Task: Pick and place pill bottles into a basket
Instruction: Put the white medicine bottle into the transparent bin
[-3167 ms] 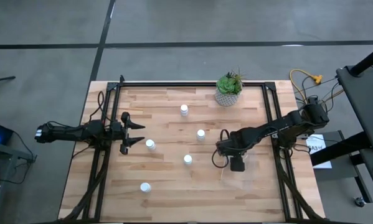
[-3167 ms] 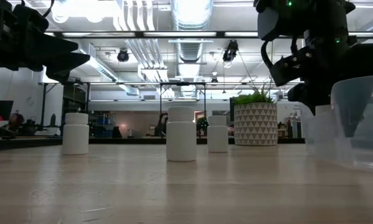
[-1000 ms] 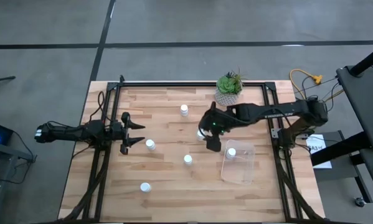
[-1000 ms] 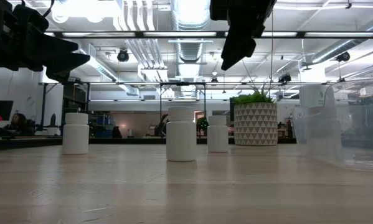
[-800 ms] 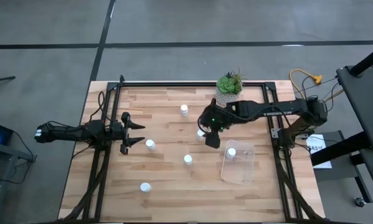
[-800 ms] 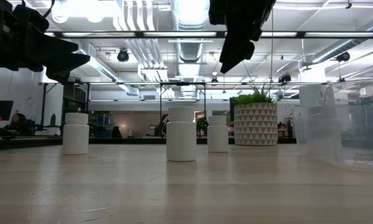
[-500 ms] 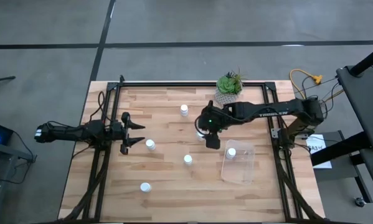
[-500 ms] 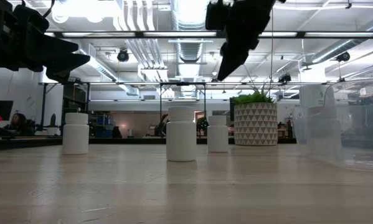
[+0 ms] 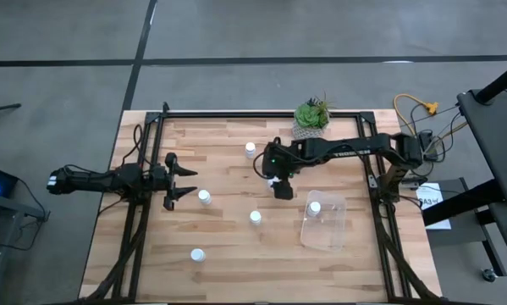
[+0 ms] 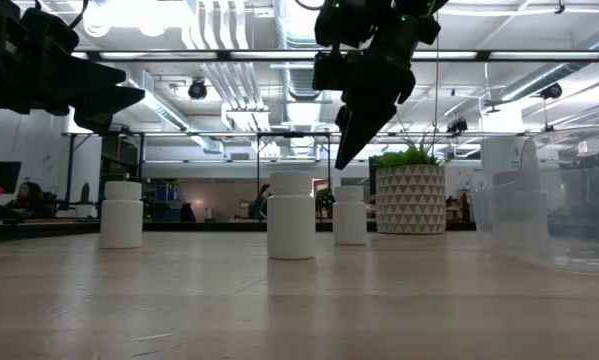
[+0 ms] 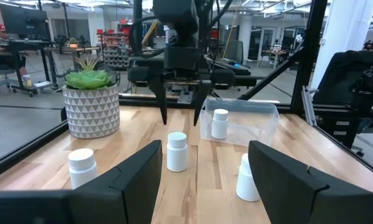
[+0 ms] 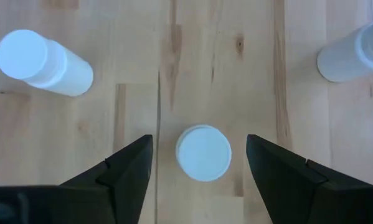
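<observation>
Right gripper (image 12: 198, 163): fingers spread, empty, hovering over small white round-capped pill bottle (image 12: 203, 152). Risk: off-centre descent topples it toward six o'clock.

I can't read any text, label, brand or number from here. The white pill bottles (image 11: 177, 151) look blank, and a white sheet (image 9: 428, 200) beside the table's (image 9: 236, 254) right edge carries dark marks too small to make out.
</observation>
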### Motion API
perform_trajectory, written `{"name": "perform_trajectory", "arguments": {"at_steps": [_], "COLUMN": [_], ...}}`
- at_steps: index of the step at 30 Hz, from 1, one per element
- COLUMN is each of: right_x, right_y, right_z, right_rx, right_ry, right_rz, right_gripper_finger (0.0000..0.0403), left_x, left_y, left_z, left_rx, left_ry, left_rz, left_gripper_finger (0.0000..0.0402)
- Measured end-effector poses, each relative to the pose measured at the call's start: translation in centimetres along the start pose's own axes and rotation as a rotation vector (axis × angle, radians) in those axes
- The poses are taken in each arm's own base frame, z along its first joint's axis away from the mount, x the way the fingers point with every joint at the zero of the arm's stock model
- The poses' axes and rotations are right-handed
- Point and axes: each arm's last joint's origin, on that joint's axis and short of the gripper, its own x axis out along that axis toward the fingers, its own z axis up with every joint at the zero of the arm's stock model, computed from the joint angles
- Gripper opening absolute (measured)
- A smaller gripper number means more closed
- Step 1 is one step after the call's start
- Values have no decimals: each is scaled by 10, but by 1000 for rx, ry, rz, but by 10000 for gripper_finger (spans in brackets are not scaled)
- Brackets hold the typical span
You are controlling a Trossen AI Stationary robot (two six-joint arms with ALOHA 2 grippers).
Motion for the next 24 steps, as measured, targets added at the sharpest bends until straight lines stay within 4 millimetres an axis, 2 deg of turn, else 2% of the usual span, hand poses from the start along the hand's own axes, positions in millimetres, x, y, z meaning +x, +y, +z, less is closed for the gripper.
{"name": "perform_trajectory", "arguments": {"at_steps": [6, 17, 24], "right_x": [2, 29, 39], "right_y": [-8, -9, -10], "right_z": [-1, -4, -5], "right_rx": [-19, -23, -16], "right_ry": [1, 58, 68], "right_rz": [18, 55, 56], "right_gripper_finger": [246, 244, 236], "left_x": [0, 0, 0], "left_y": [0, 0, 0], "left_z": [0, 0, 0], "left_rx": [0, 0, 0], "left_ry": [0, 0, 0], "left_rz": [0, 0, -1], "left_gripper_finger": [222, 222, 222]}}
